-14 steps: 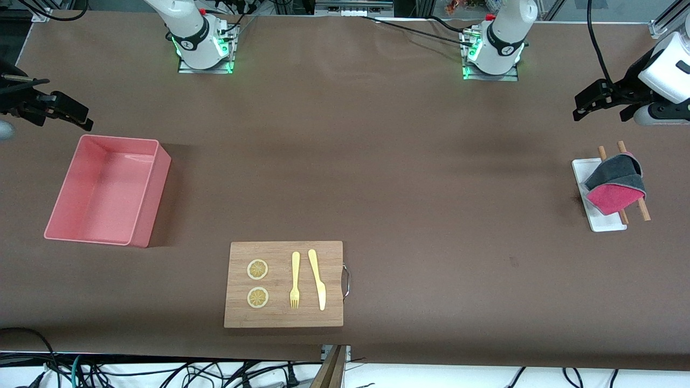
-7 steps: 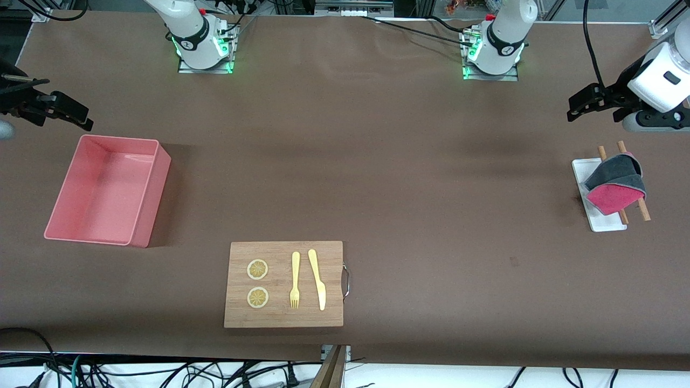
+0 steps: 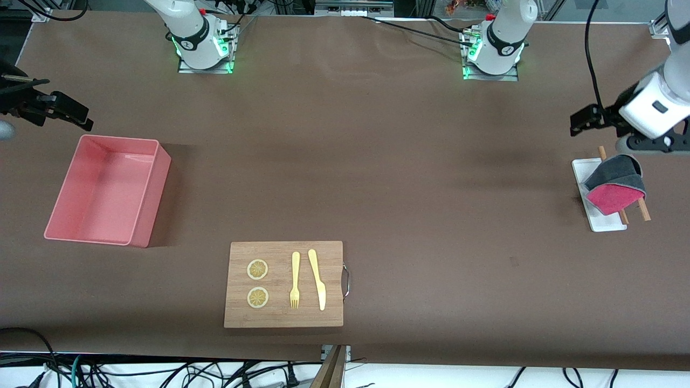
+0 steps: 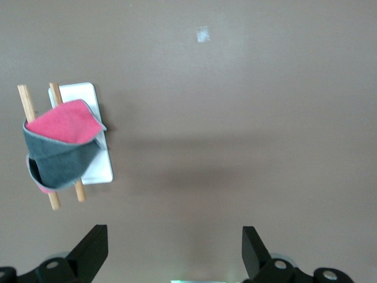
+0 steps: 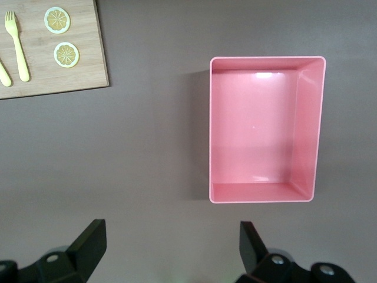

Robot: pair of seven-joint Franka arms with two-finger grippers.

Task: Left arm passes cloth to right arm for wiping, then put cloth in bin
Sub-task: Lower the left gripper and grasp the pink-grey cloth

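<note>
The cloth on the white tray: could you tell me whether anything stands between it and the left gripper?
Nothing visible does. The cloth lies draped over two wooden sticks on the white tray, its top uncovered. The left gripper, open, is over the table just by the tray, with only bare table between them in the left wrist view.

You see an evenly, brightly lit brown table (image 3: 377, 178) under soft overhead light. The pink rectangular plastic bin (image 5: 265, 127) carries a small white glare patch on its inner floor and throws a soft shadow along one outer wall. The wooden cutting board (image 3: 283, 284) casts almost no shadow. A faint, diffuse band of shadow lies on the table below the left claw (image 4: 174, 250) in its wrist view, where a small bright reflection also shows. Green lamps glow at both arm bases. The folded grey and crimson cloth (image 4: 59, 147) looks slightly soft-edged; the front view is sharp.
</note>
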